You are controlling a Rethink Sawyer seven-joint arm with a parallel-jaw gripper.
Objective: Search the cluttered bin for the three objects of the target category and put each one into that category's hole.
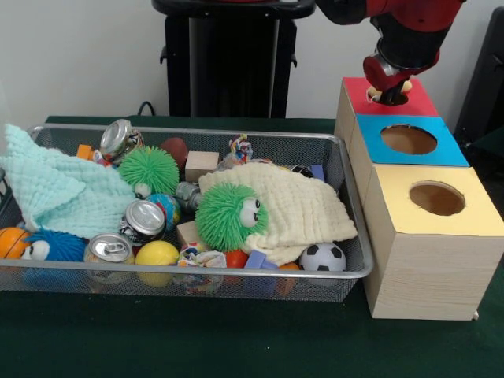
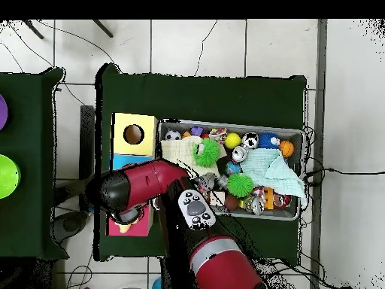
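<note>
The wire mesh bin [image 1: 351, 183] sits on the green table, full of toys, cans and cloths; it also shows in the overhead view [image 2: 225, 125]. My gripper [image 1: 387, 91] hangs right over the hole of the red-topped box [image 1: 424, 101], at the far end of the box row. A small pale yellow bit [image 1: 406, 85] shows at the gripper; I cannot tell what it is. No duck toy shows clearly in the bin. In the overhead view my arm [image 2: 143, 184] covers the gripper and most of the red box [image 2: 140, 228].
The blue-topped box [image 1: 450, 148] and the yellow-topped box [image 1: 474, 214] stand in front of the red one, right of the bin. In the bin lie two green fuzzy balls [image 1: 230, 215], a cream cloth [image 1: 303, 206], a mint cloth [image 1: 55, 189], cans [image 1: 144, 218] and a yellow ball [image 1: 157, 253].
</note>
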